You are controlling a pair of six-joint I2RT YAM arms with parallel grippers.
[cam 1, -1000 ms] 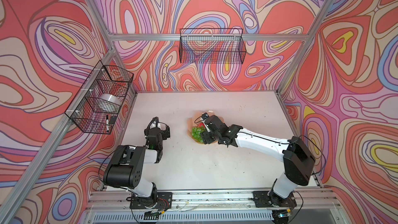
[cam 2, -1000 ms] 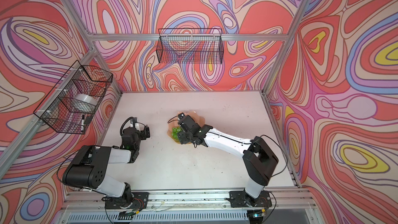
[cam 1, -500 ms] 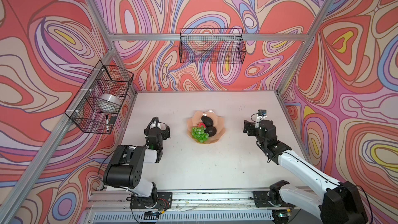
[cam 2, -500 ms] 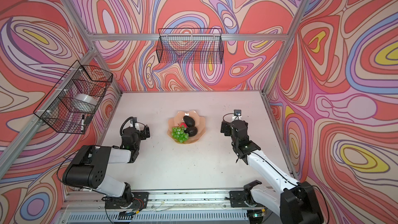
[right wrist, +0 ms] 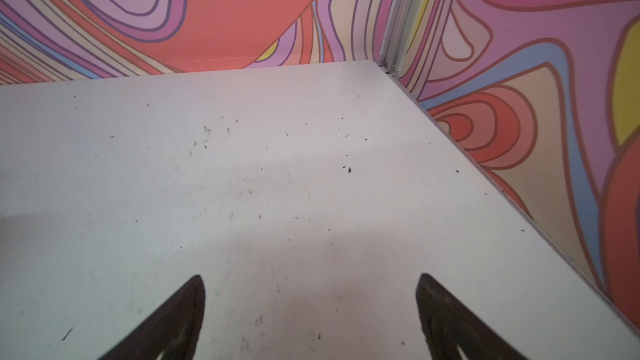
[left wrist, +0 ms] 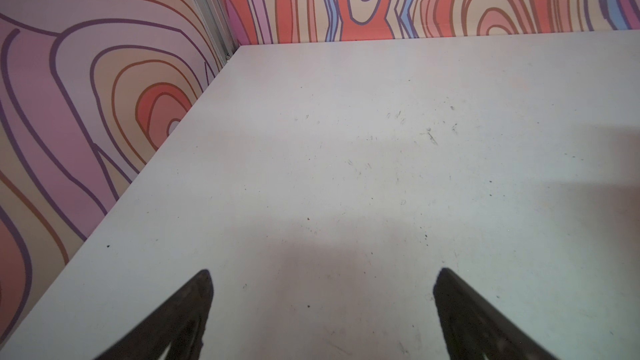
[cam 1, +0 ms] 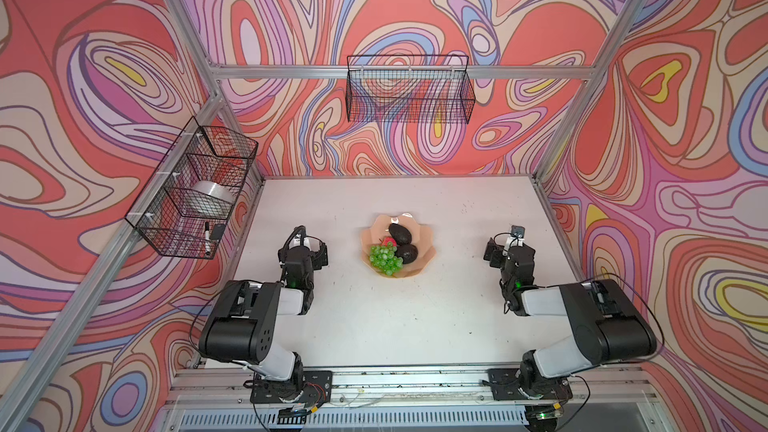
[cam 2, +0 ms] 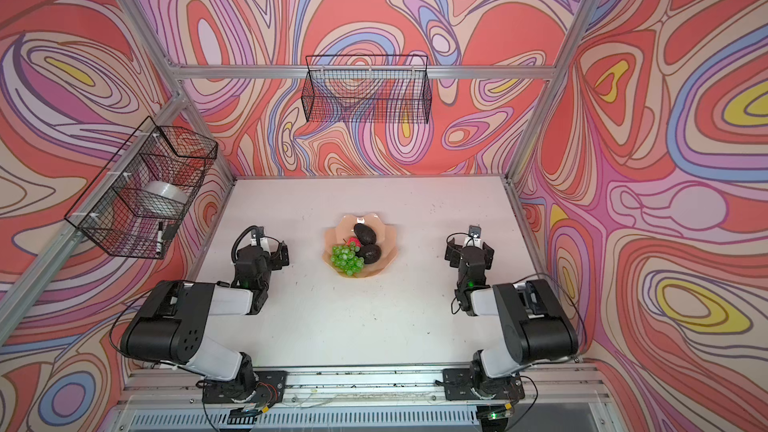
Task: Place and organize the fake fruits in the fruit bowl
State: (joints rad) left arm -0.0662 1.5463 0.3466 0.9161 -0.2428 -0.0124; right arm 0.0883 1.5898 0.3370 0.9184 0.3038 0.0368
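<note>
Fingers stand spread and empty on both sides, left fingers [left wrist: 180,316] and right fingers [right wrist: 173,320] well apart from the bowl [cam 1: 382,224] on the desk [cam 1: 374,317]. Inside lie the grapes [cam 1: 384,257], apple [cam 1: 389,240] and avocados [cam 1: 400,233]. The grapes hug the rim, so any tidying nudge could roll them out.

Bare table [cam 1: 395,317] lies all round the fruit bowl [cam 1: 380,226] — only the bowl itself stands mid-table.

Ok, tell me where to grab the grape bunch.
Probably best to grip the grapes across their near-left clump, coming down from above: that side lies free toward the bowl rim, while an avocado and the apple crowd its right and far sides.
</note>
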